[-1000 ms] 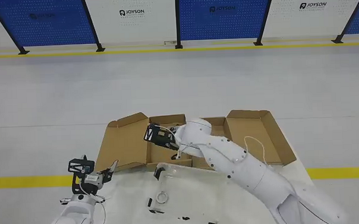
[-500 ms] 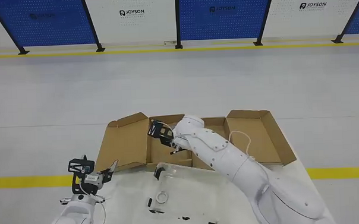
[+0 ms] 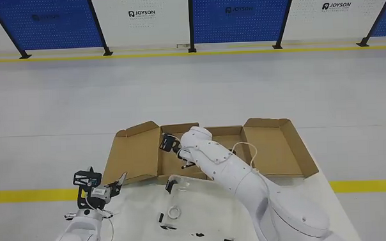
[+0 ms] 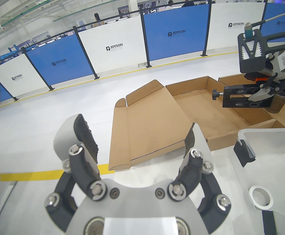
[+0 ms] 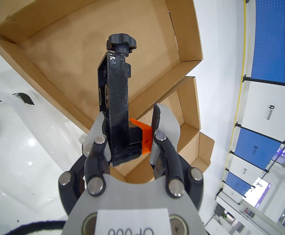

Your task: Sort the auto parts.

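My right gripper (image 5: 130, 118) is shut on a black clamp bracket (image 5: 115, 93) that has a knob screw at its far end and an orange piece by the fingers. It hangs above the floor of the left cardboard box (image 3: 175, 169). The left wrist view shows that clamp (image 4: 240, 96) level over the box (image 4: 213, 111), held by the right gripper (image 4: 260, 95). My left gripper (image 4: 137, 131) stands open and holds nothing, low at the table's left corner (image 3: 118, 180), apart from the box's folded-out lid.
A second open cardboard box (image 3: 271, 150) lies to the right of the first. A clear plastic tray (image 3: 183, 210) in front holds a silver ring (image 4: 260, 197) and black pieces. Small dark parts (image 3: 200, 235) lie near the table's front edge.
The right arm's elbow and forearm have swung to the left in front of the boxes, and its wrist has turned slightly, still holding the clamp over the left box. The left arm has not moved.
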{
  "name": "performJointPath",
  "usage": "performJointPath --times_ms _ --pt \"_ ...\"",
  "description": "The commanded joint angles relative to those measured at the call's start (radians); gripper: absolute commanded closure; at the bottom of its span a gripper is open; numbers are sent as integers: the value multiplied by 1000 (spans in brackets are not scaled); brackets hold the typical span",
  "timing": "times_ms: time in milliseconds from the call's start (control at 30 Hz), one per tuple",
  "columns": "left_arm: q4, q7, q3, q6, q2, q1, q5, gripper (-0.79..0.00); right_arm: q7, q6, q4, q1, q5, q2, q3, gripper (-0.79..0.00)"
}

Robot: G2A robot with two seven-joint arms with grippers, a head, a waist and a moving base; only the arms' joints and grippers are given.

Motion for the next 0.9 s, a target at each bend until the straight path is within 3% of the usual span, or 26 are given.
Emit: performJointPath --times_ms 0,167,233,367,500,600,733,867 --pt "0 0 0 0 0 0 0 -785 -10 -2 18 4 -2 -12 1 -299" --pt "0 0 0 0 0 0 0 -785 -57 -17 48 14 -5 -31 8 -403" --pt "0 0 0 0 0 0 0 -785 -82 -28 54 18 -5 -34 14 -548" --pt "0 0 0 0 0 0 0 -785 -141 -61 60 24 -4 -34 27 -680" --pt "0 0 0 0 0 0 0 -785 -261 -149 45 29 4 -17 50 -677" --pt "0 0 0 0 0 0 0 -785 -432 -247 18 24 -7 18 72 -690" --pt "0 0 0 0 0 0 0 -785 -697 -351 -42 -9 -88 97 98 -680" --pt "0 0 0 0 0 0 0 -785 -845 -380 -176 -75 -199 198 137 -640"
